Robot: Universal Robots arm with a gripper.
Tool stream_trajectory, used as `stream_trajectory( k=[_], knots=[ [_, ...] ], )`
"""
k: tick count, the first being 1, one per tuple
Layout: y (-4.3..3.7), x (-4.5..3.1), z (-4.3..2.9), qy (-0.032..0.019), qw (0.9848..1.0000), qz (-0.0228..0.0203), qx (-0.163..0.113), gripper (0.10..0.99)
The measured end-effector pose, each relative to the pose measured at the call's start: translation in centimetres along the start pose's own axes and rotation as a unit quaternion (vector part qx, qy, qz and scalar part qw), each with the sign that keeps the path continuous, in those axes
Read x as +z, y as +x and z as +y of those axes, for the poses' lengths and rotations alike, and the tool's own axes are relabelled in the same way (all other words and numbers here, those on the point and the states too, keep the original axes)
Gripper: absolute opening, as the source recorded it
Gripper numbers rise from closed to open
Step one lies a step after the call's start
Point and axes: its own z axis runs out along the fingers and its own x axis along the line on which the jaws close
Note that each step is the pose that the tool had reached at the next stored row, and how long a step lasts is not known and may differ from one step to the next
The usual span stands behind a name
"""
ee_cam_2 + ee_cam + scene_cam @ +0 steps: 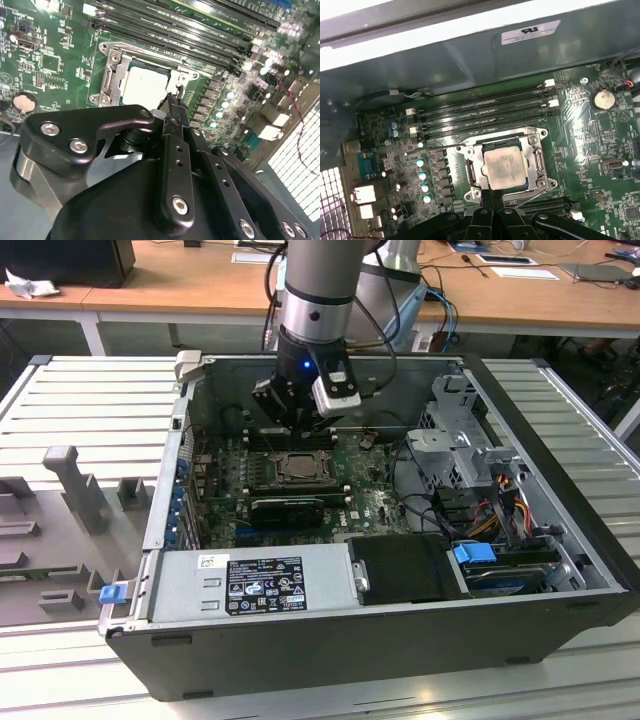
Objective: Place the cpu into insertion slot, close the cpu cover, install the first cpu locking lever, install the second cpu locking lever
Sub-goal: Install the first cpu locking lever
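Note:
The cpu (504, 167), a pale square chip, lies flat in the insertion slot (297, 468) on the green board. The silvery cpu cover (536, 162) lies down around it, and the chip shows through its window. In the second wrist view the cpu (145, 86) and the cover's frame (111, 75) appear just beyond the fingertips. A thin wire lever (435, 148) runs out from one side of the socket. My gripper (492, 197) hangs low over the socket's edge, its narrow black fingers (172, 120) pressed together, shut, with nothing visible between them. From outside, the gripper (300, 418) sits just behind the socket.
Long black memory slots (480, 115) run beside the socket, and a coin battery (602, 98) sits further along the board. A black card (288, 508), the power supply (250, 585), a drive cage (470, 440) and cables crowd the case. Its walls (170, 490) enclose the board.

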Motion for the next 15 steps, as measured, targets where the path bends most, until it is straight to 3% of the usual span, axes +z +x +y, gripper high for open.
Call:
stream_trajectory(
  k=[2,6,11,15],
  knots=[
    [0.04,0.00,0.00,-0.0013,1.0000,-0.0082,-0.002,0.106],
    [0.14,0.04,-0.02,-0.0060,0.9995,-0.0298,-0.011,0.106],
    [0.15,0.03,-0.03,-0.0043,0.9983,-0.0298,-0.049,0.106],
    [0.16,0.03,-0.03,-0.0021,0.9960,-0.0296,-0.085,0.106]
  ],
)
